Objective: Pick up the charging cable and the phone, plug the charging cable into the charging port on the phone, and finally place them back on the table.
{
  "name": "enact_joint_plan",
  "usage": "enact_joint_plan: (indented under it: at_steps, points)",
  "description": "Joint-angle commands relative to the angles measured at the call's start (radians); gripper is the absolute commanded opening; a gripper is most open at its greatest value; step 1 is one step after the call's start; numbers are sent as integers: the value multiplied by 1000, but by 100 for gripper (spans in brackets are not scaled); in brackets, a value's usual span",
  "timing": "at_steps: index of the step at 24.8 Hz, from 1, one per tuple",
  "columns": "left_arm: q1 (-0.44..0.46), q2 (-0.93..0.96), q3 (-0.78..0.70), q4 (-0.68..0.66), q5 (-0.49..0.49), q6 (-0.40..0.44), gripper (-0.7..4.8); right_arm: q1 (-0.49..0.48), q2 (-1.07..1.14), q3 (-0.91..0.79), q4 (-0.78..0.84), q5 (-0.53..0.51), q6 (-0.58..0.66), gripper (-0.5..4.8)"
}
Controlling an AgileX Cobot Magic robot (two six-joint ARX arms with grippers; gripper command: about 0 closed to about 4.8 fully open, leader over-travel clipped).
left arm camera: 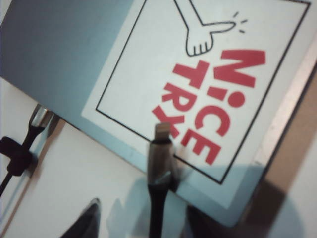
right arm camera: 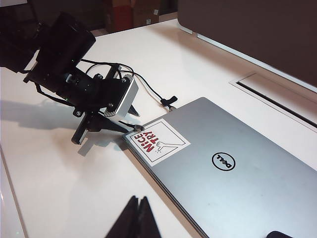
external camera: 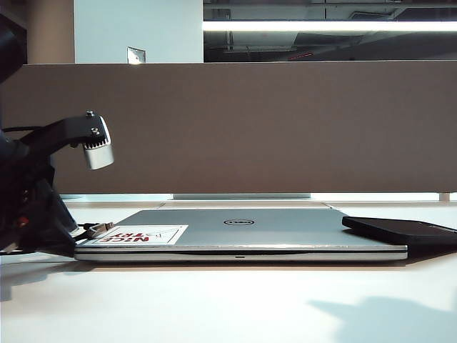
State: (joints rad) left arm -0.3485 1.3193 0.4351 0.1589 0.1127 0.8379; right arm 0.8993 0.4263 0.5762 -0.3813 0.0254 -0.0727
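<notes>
Left wrist view puts the charging cable (left arm camera: 161, 163) plug dead ahead between my left gripper's (left arm camera: 141, 220) half-open jaws, lengthwise along my reach, on the laptop (left arm camera: 74, 59) corner; my right gripper (right arm camera: 134, 218) hangs shut, farther off.

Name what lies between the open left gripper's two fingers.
In the left wrist view, the silvery metal plug of the black charging cable lies between the left gripper fingers, its tip over the silver laptop's white red-lettered sticker.

Left black two-finger gripper (right arm camera: 130, 120) lowered, jaws half open, holding nothing, right black two-finger gripper (right arm camera: 138, 208) raised, fingers pressed together.
</notes>
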Motion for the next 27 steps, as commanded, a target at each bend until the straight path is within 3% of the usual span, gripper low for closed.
enact_joint_plan:
  at_steps: [1,11,14,18,19,25,27]
  points:
    - [-1,17,0,17,4,0,210,1,-2,5,19,-1,-3,-4]
    - [-1,68,0,53,4,0,209,1,-2,5,19,-1,-3,-4]
    - [-1,68,0,55,4,-1,107,0,-2,5,19,-1,-3,-4]
    - [-2,68,0,54,4,-8,30,-3,-2,5,19,-1,-3,-4]
    - [-3,68,0,51,4,-8,-14,-3,-2,5,19,-1,-3,-4]
    - [-3,63,8,25,4,-46,-6,-3,-2,5,20,0,-3,-4]
    - [-3,45,42,-61,4,-98,-6,-3,-2,5,20,2,-3,-4]
